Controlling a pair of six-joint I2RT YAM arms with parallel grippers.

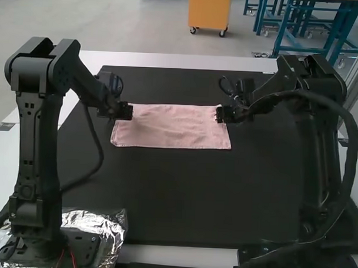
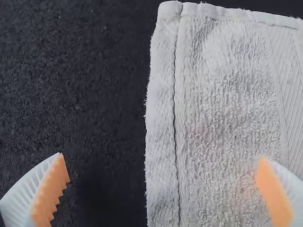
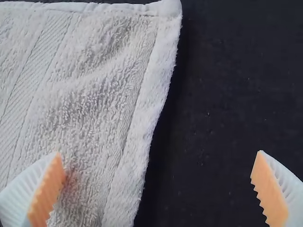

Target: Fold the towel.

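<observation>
Towel point(image 1: 173, 127) flat on tabletop point(image 1: 165, 192) | L tool point(image 2: 161, 163) wide, empty | R tool point(image 3: 159, 158) same | prob. light, soft, floppy, non-fragile | rec: pinch short edges nr far corners

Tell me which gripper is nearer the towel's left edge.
Left: the left gripper is open astride that left edge; the right gripper is across, at the right edge.
</observation>
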